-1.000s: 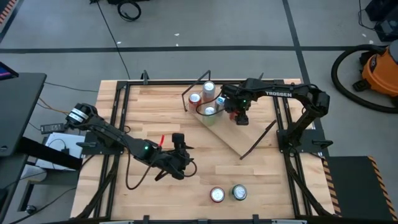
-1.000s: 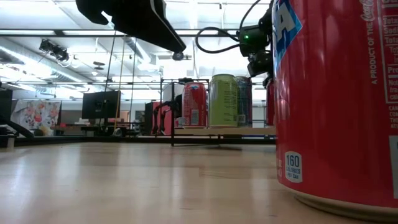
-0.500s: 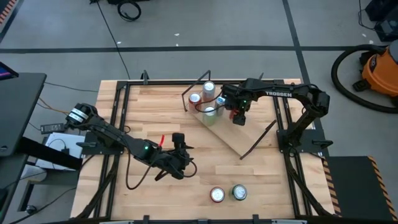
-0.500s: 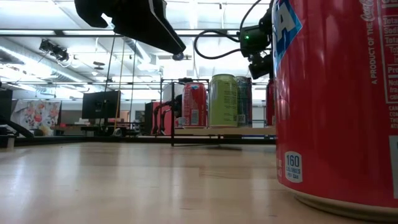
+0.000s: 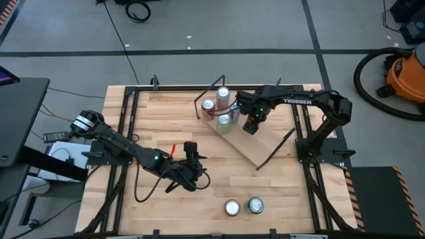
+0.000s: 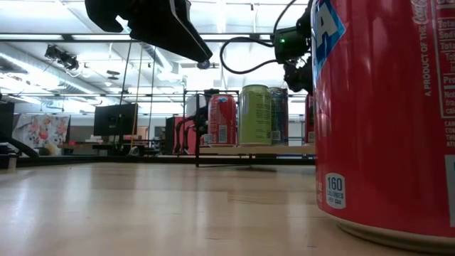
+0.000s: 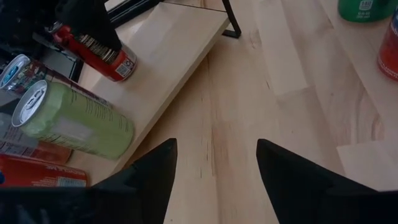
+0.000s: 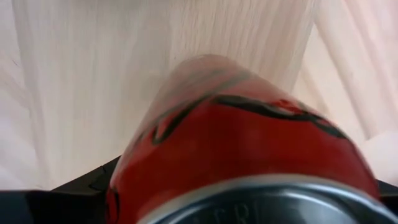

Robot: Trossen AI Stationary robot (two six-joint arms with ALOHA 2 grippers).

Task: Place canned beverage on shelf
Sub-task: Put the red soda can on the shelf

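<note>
Right gripper (image 5: 250,125) nearer shelf cans (image 5: 220,107)

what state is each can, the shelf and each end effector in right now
right end effector: over the shelf, closed on a red can
left end effector: open, empty, above the table
shelf: standing, partly filled
cans on shelf: upright, grouped at one end
two cans near the table's front edge: upright, not yet shelved
</note>
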